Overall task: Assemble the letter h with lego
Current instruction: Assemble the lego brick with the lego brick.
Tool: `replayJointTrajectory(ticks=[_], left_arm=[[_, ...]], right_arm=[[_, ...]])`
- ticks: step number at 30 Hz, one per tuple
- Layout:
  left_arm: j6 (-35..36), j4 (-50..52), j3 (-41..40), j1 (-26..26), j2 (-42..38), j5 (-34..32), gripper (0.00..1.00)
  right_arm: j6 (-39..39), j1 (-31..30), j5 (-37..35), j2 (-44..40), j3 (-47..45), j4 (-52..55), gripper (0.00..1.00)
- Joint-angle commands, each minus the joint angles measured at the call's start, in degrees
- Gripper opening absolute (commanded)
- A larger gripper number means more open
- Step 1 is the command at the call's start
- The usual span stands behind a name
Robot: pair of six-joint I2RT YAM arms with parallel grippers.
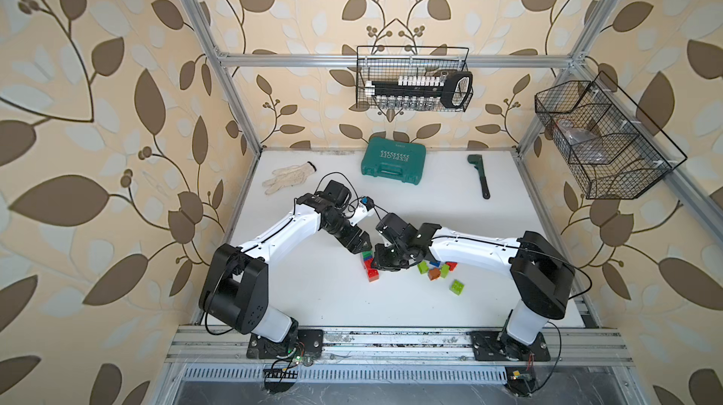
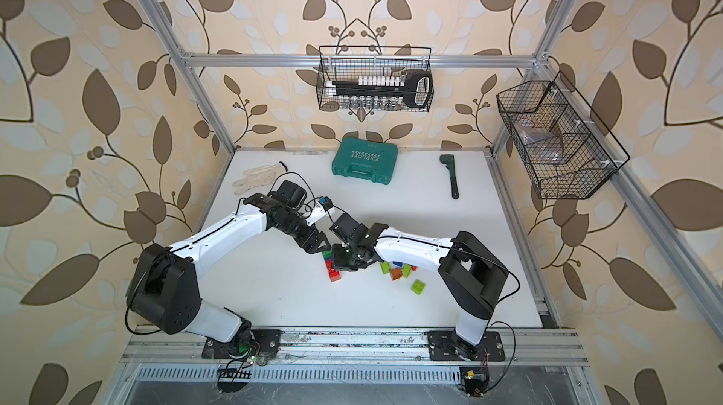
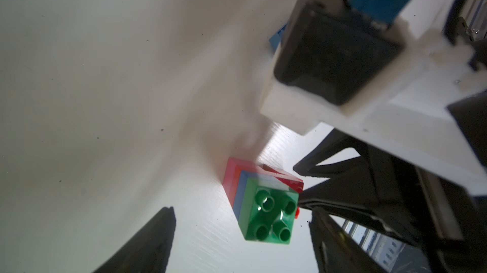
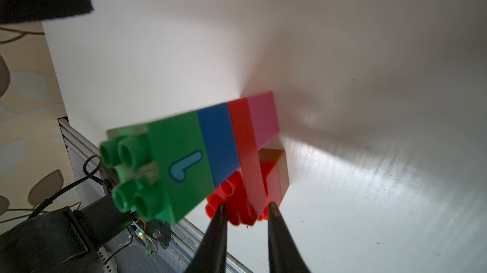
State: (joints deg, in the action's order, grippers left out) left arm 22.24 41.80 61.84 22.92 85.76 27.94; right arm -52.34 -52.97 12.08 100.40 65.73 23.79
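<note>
A lego stack stands on the white table: green brick on top, then blue, a longer red one, and pink at the base, with another red brick under the red overhang. My right gripper is shut on the studded end of the long red brick. My left gripper is open, its fingers wide on either side of the green top brick without touching it. In both top views the grippers meet over the stack. Several loose lime, orange, red and blue bricks lie to its right.
A teal case, a white glove and a green wrench lie at the back of the table. Wire baskets hang on the frame. A lone lime brick sits nearer the front.
</note>
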Motion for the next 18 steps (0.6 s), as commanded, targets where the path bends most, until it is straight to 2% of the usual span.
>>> replayJointTrajectory(ticks=[1,8,18], left_arm=[[0.8,-0.1,-0.1,0.4,0.5,0.1,0.81],[0.8,0.8,0.2,0.4,1.3,1.7,0.77],[0.3,0.9,0.0,0.4,1.8,3.8,0.78]], right_arm=[[0.9,0.0,0.5,0.9,1.7,0.8,0.23],[0.6,0.0,1.1,1.3,2.2,1.1,0.18],[0.5,0.0,2.2,2.3,3.4,0.8,0.16]])
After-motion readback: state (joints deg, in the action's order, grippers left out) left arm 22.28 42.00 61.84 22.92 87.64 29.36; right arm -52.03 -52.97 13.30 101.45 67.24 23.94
